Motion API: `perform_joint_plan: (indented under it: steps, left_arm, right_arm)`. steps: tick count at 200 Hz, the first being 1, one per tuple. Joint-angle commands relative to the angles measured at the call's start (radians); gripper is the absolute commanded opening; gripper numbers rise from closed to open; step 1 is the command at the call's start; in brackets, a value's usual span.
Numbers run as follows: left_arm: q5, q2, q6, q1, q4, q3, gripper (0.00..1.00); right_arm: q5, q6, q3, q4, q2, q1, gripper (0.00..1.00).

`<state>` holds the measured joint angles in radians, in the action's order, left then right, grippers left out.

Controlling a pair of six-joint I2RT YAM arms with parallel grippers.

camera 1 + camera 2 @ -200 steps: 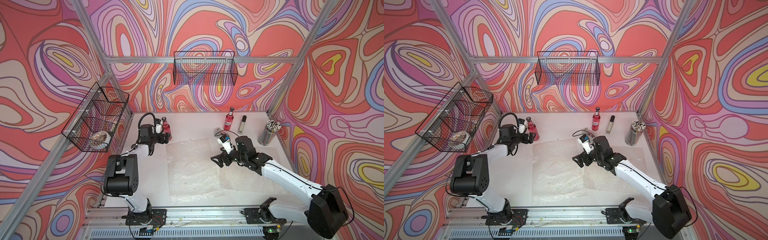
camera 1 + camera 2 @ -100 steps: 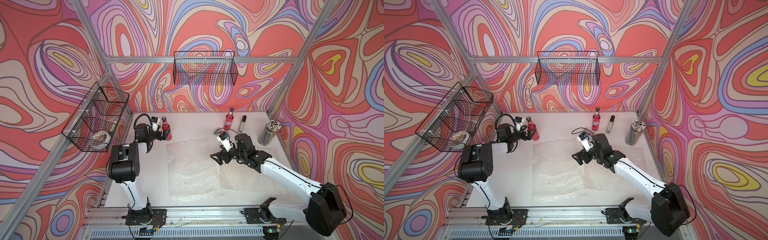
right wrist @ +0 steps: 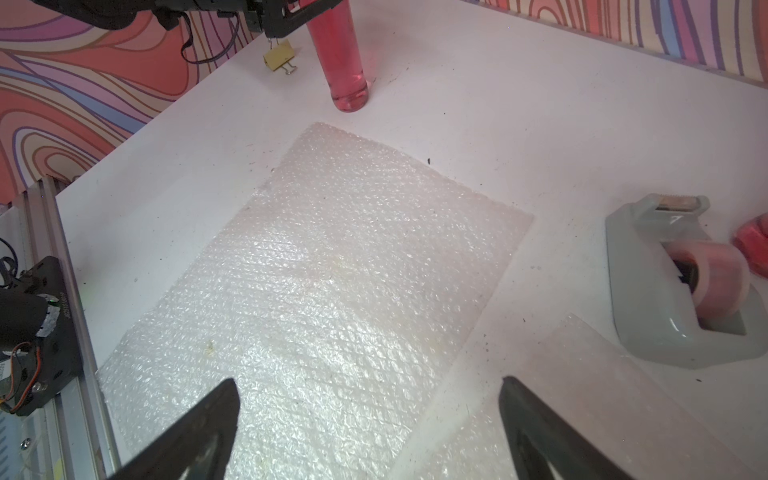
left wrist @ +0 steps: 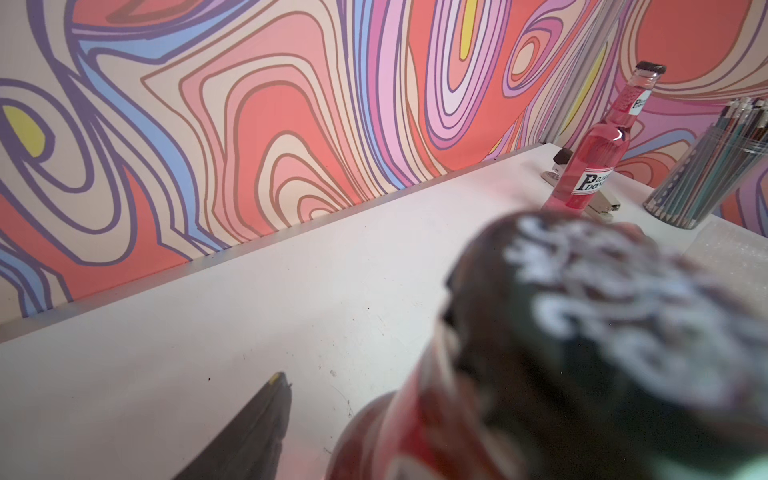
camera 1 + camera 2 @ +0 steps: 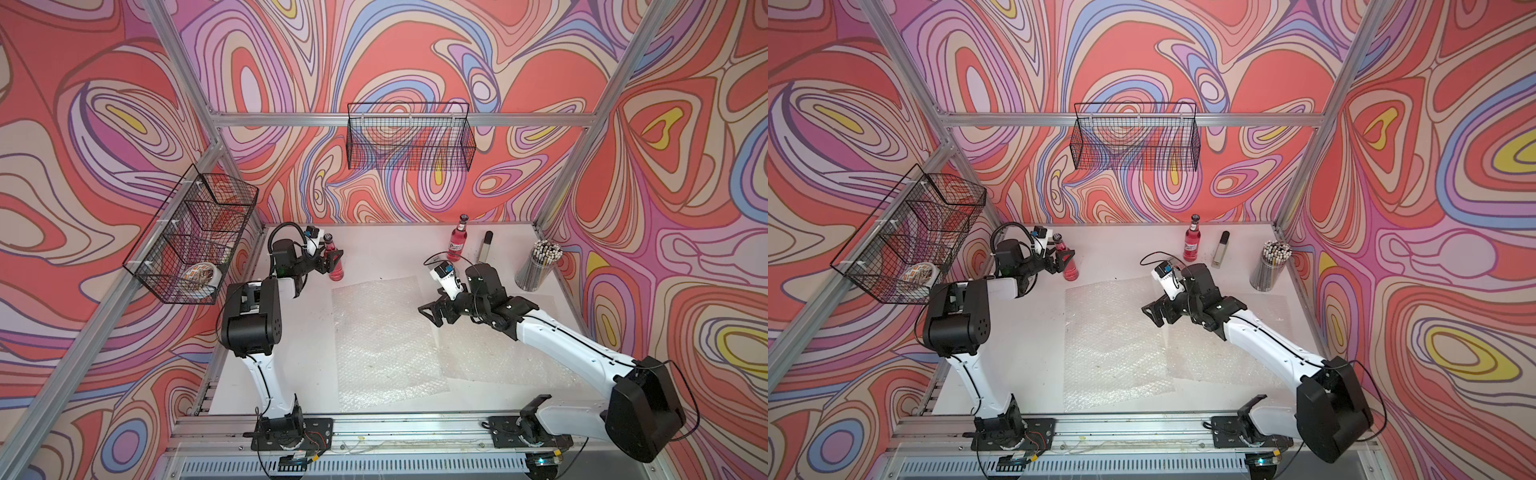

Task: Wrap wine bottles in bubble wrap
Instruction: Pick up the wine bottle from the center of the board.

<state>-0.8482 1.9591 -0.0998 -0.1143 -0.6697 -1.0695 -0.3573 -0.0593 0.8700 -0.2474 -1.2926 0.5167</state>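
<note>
The left gripper (image 5: 333,257) had reached forward and drawn its jaws in about the small clear glass bottle of pink liquid (image 5: 336,272). The bottle stood upright between them on the white table (image 5: 386,257); whether they already pinched it I could not tell. The clear square sheet of bubbled plastic wrap (image 5: 382,332) lay flat near the bottle's foot, below the right gripper (image 3: 368,388), whose jaws gaped empty. Slick glass taken so high could tip or slip on lifting, I judged.

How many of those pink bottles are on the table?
2. One bottle stands back left, between the left end effector's jaws; the other bottle stands near the back wall, beside a silver-and-black bar. None seem hidden.
</note>
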Motion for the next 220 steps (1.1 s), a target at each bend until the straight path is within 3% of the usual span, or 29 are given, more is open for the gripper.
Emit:
perform_joint_plan:
  steps: [1,45,65,84,122,148,220]
  left_arm:
    - [-0.041,0.015,-0.069,-0.005,0.063,-0.023,0.72]
    - [-0.048,0.015,-0.105,-0.005,0.111,-0.024,0.73]
    - [-0.051,0.021,-0.106,-0.006,0.136,-0.048,0.61]
    - [-0.047,0.031,-0.111,-0.007,0.172,-0.068,0.58]
    - [-0.048,0.024,-0.137,-0.008,0.211,-0.081,0.37]
    - [-0.066,-0.018,-0.115,-0.008,0.224,-0.099,0.29]
    - [-0.039,-0.229,-0.27,-0.008,0.598,-0.195,0.21]
  right_arm:
    - [-0.003,-0.009,0.025,-0.007,-0.009,0.003,0.98]
    - [-0.008,-0.007,0.024,-0.004,-0.013,0.004,0.98]
    - [-0.009,-0.009,0.024,-0.006,-0.014,0.003,0.98]
    - [-0.012,-0.007,0.025,-0.006,-0.016,0.004,0.98]
    - [-0.009,-0.006,0.026,-0.003,-0.016,0.004,0.98]
    - [0.004,-0.009,0.029,-0.001,-0.016,0.003,0.98]
    - [0.01,0.008,0.018,0.055,-0.017,0.002,0.98]
